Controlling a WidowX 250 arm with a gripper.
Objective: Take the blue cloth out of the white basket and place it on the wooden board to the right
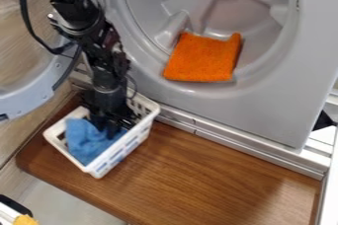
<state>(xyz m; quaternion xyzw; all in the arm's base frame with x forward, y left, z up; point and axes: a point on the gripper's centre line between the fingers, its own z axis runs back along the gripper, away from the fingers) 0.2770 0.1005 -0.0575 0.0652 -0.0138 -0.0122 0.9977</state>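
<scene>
The black gripper hangs down inside the white plastic basket, low over the blue cloth. It meets the upper right part of this cloth, hiding some of it; whether it holds the cloth is unclear. The blue cloth lies bunched up toward the basket's front left. An orange cloth rests across the lower rim of the round opening of a grey machine, up and to the right of the gripper.
The basket stands at the left of a brown wooden board. A round door is swung out at the left, beside the arm. A metal ledge runs between machine and board. Something yellow is at the lower left corner.
</scene>
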